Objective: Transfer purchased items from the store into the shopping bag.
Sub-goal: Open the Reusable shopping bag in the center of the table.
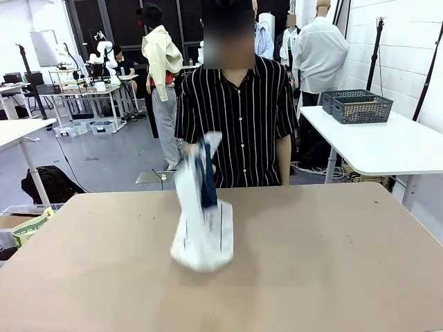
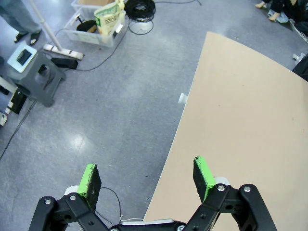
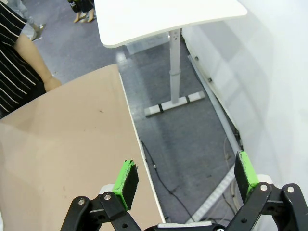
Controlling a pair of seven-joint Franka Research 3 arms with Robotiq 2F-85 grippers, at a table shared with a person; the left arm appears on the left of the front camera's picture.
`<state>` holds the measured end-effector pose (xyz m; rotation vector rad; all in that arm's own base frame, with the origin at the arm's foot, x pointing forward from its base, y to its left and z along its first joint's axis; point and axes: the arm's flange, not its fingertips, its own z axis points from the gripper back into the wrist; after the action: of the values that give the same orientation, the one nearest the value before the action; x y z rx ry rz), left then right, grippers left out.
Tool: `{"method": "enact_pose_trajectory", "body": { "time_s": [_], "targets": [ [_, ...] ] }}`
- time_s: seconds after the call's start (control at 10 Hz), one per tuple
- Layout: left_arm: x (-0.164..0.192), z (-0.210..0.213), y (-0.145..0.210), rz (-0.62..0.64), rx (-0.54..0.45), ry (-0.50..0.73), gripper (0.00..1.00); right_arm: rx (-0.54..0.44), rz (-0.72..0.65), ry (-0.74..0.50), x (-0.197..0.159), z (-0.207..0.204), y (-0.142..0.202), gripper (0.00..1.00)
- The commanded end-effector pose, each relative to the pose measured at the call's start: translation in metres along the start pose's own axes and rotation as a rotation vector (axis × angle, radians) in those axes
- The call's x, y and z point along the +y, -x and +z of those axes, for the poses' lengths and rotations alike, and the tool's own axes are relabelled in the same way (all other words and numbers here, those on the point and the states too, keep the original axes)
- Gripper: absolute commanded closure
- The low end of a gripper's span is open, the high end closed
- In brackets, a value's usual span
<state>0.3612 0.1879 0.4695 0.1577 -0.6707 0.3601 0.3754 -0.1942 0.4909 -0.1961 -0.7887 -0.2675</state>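
The shopping bag [image 1: 203, 232], white with navy handles, stands blurred at the middle of the brown table [image 1: 332, 263]. A person's hand [image 1: 191, 149] holds its top while its bottom rests on the tabletop. My left gripper [image 2: 147, 175] is open and holds nothing; it hangs over the table's edge [image 2: 185, 120] with floor below. My right gripper [image 3: 185, 173] is open too, with nothing in it, above the other table edge [image 3: 127, 110]. The store and the purchased items are out of view.
The person in a striped shirt [image 1: 235, 117] stands at the far side; their arm [image 3: 33, 62] is near the table corner. A white side table [image 1: 387, 145] at back right carries two dark grey lattice baskets [image 1: 356, 106]. Bins and cables [image 2: 96, 24] lie on the floor.
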Motion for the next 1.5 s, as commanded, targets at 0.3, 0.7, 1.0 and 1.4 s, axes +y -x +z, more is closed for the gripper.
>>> {"method": "enact_pose_trajectory", "body": {
  "time_s": [0.3,0.7,1.0,1.4],
  "targets": [
    [0.0008,0.0007,0.0008,-0.009,0.006,-0.018,0.00,0.005,0.009,0.001,0.0016,-0.0019,0.0013,0.00],
    [0.0008,0.0007,0.0008,-0.009,0.006,-0.018,0.00,0.005,0.009,0.001,0.0016,-0.0019,0.0013,0.00],
    [0.0008,0.0007,0.0008,-0.009,0.006,-0.018,0.00,0.005,0.009,0.001,0.0016,-0.0019,0.0013,0.00],
    [0.0008,0.0007,0.0008,-0.009,0.006,-0.018,0.00,0.005,0.009,0.001,0.0016,-0.0019,0.0013,0.00]
  ]
}}
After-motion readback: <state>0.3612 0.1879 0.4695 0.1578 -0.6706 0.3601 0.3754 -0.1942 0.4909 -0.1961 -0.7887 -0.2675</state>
